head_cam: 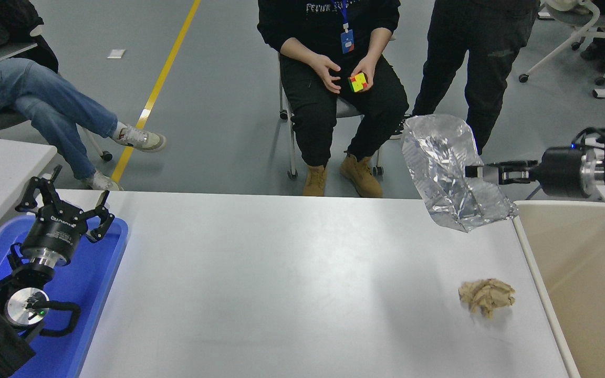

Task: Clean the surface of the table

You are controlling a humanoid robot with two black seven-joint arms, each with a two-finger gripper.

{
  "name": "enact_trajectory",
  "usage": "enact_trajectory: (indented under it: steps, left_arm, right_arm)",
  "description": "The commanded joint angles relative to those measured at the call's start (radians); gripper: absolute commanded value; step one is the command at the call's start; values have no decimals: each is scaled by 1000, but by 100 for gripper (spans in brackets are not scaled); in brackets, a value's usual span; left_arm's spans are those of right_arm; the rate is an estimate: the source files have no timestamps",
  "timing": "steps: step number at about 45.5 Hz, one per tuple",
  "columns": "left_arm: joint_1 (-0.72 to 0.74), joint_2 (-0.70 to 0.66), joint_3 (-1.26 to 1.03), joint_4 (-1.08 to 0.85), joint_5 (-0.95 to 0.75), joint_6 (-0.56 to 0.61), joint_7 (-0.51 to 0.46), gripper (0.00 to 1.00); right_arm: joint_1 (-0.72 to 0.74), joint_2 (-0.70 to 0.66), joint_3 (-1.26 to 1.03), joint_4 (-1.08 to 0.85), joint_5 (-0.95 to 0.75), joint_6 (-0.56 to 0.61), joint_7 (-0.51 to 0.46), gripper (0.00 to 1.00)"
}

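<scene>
1. Table surface (281,283): white, fills lower middle of view. Blue tray (97,273) at its left end, beige bin (586,273) just off its right end.
2. Right gripper (475,171) comes in from right edge, held up above table's far right corner, fingers clamped on edge of a crumpled foil sheet (447,173). Foil hangs in the air, clear of the tabletop, low corner near bin's far-left rim.
3. Left gripper (63,202): parked over blue tray at lower left, fingers spread apart, holding nothing.
4. On the tabletop itself: 1 crumpled brown paper wad (486,296), near right end, close to bin's edge but not touching it. Well below the hanging foil.
5. Nothing stands btwn wad and bin; foil partly blocks view of floor and a standing person's leg behind it.
6. Far side: 3 people. One seated person (334,63) in black w/ tan boots, holding a colourful puzzle cube (357,82) in one hand; one standing person (470,58) in black trousers just to the right; one person in jeans (29,100) seated at far left, legs crossed.
7. Count: 2 grippers, 1 foil sheet, 1 paper wad, 1 tray, 1 bin, 1 cube. Yellow floor line (160,79) runs diagonally behind the table.
</scene>
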Motion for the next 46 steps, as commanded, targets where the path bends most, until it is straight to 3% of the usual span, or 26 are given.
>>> enact_trajectory:
  steps: [1,12,24,46]
  left_arm:
    - [0,0,0,0,0,0,0,100]
    - [0,0,0,0,0,0,0,100]
    - [0,0,-2,0,0,0,0,100]
    - [0,0,0,0,0,0,0,100]
  right_arm:
    - [65,-69,116,3,1,136,6,0]
    - [52,-89,189,-163,11,177,5,0]
    - [8,-94,192,-406,212,283,-1,0]
    - [-239,-46,191,-742,453,286,-58,0]
